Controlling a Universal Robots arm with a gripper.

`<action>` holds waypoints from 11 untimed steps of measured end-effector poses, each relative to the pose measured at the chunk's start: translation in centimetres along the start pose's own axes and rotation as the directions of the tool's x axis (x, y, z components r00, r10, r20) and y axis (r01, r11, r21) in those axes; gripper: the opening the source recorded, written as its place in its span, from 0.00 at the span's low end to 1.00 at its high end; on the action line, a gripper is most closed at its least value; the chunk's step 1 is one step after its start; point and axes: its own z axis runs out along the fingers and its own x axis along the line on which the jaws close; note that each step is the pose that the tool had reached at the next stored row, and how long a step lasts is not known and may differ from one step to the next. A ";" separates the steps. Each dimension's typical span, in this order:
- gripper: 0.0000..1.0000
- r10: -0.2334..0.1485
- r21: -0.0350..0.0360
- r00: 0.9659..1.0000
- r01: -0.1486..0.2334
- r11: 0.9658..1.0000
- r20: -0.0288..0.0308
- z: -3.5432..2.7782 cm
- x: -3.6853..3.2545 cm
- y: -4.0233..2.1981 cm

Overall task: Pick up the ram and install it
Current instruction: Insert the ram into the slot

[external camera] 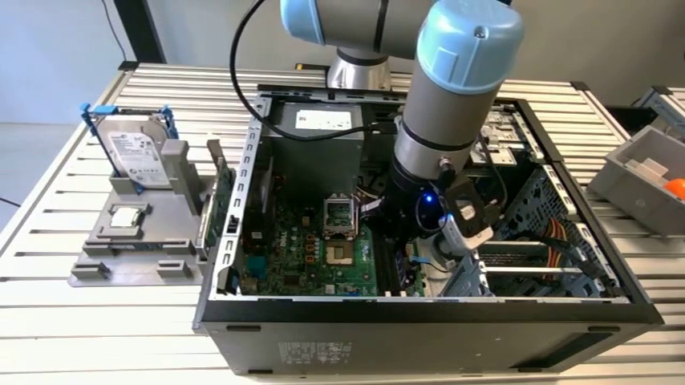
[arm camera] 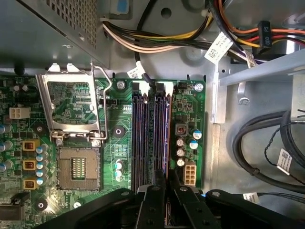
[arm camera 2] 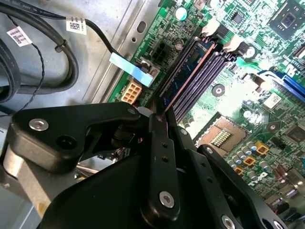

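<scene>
Between the closed fingers of the claw [arm camera 2: 159, 117], the ram [arm camera 2: 187, 71] stands on edge in the outermost memory slot [arm camera: 167, 138] of the motherboard [arm camera: 119, 157]. Beyond the claw's tips lie the remaining slots, then the open processor socket [arm camera: 75, 138].

Arm [external camera: 455, 104]: grey metal tube w/ light-blue joint caps; black cable looped along it; small blue light glowing nr wrist; gripper [arm camera 2: 159, 143] matte black, angular linkage plates w/ silver screw heads, in both wrist views.
</scene>
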 end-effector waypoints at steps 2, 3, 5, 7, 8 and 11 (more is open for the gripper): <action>0.00 0.000 0.000 1.000 0.000 1.000 0.000 0.04 0.00 0.00; 0.00 0.000 0.000 1.000 0.000 1.000 0.000 0.06 0.00 0.00; 0.00 0.000 -0.001 1.000 0.000 1.000 0.000 0.10 0.00 0.02; 1.00 0.000 -0.001 1.000 0.000 1.000 0.000 0.15 0.00 0.03; 1.00 0.000 0.000 1.000 0.000 1.000 0.000 0.02 0.00 0.01; 1.00 0.000 0.000 1.000 0.000 1.000 -0.002 -1.22 0.00 -0.01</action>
